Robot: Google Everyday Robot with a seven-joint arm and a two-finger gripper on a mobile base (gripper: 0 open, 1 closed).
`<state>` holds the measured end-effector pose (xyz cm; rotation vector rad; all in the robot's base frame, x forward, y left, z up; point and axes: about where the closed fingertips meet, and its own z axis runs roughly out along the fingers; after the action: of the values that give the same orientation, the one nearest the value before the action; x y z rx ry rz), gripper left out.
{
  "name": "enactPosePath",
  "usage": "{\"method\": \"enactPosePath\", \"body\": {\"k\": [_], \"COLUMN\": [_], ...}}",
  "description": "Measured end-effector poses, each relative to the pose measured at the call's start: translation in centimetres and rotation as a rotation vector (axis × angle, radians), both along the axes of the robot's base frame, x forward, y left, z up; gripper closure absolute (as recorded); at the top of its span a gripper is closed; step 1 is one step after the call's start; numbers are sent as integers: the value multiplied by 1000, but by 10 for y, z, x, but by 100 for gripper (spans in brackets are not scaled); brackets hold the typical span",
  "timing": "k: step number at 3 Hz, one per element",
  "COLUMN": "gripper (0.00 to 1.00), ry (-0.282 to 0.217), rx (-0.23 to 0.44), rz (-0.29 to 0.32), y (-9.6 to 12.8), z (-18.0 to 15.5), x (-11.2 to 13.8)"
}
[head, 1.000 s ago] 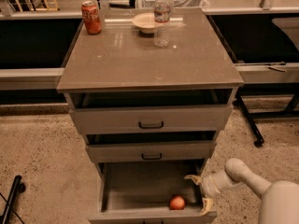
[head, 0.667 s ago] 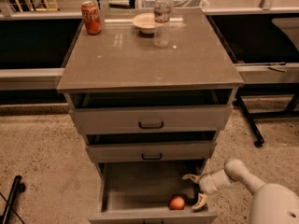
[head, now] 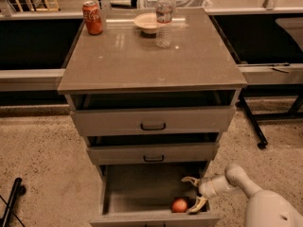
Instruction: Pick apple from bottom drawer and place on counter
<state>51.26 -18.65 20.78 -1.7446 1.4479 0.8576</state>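
Reaching into bottom drawer, end effector spread beside apple

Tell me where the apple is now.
In the camera view, the apple lies in the open bottom drawer near its front right corner, just left of the open gripper at the drawer's right side.

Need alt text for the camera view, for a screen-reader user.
The robot's open claw is in the open bottom drawer, just right of the apple and not closed on it. The two drawers above are slightly open. On the counter stand a can, a bowl and a bottle.
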Motion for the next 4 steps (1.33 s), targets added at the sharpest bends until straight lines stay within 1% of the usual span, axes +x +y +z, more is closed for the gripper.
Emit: {"method": "enactPosePath", "body": {"k": [1, 2, 3, 4], "gripper": [32, 32, 32, 31], "ry": [15, 25, 47, 84], "rx": [-7, -52, -85, -67], "rz": [-6, 8, 15, 47], "y": [12, 23, 27, 37], "z": [-8, -15, -27, -69], "x": [-1, 0, 0, -6]}}
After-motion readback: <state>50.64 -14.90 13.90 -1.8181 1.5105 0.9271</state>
